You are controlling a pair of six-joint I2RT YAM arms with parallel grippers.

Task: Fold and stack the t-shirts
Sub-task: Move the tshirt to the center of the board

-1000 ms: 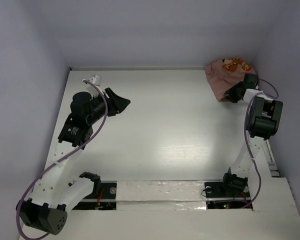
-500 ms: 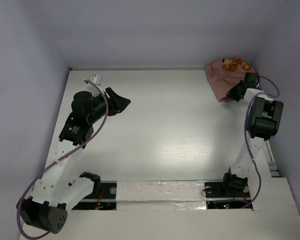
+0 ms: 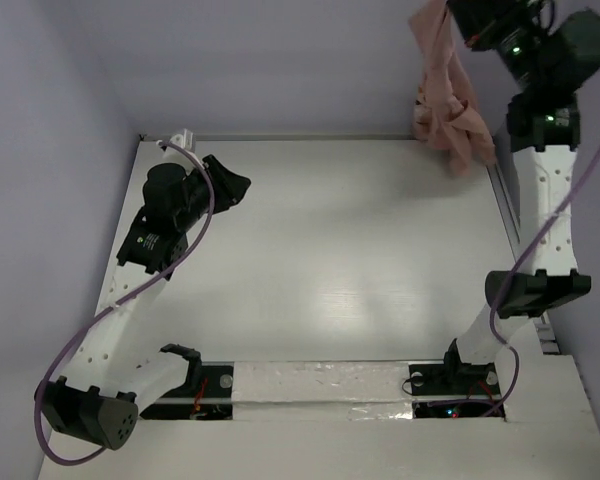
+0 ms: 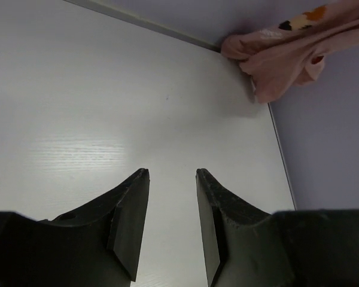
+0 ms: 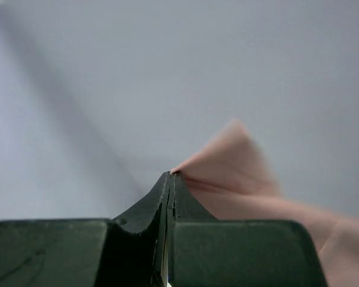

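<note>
Right arm (image 3: pixel 545 200) has swung up from the far right corner of the tabletop (image 3: pixel 350 250) since 0.5 s ago, carrying the t-shirt (image 3: pixel 445 95) with it. Right end effector (image 3: pixel 462 25) now sits high against the back wall (image 3: pixel 280 60). Its fingers are pressed fully together on a pinch of pink cloth, confirmed in the wrist view. T-shirt hangs bunched from that grip, above the far right corner. Cannot tell whether its lowest fold touches the tabletop. Orange-yellow graphic (image 4: pixel 302 21) shows on the upper part from the left wrist view. Left end effector (image 3: pixel 230 188) has shifted slightly toward the far left corner. Its fingers are parted a moderate gap, nothing between them, above bare tabletop.
</note>
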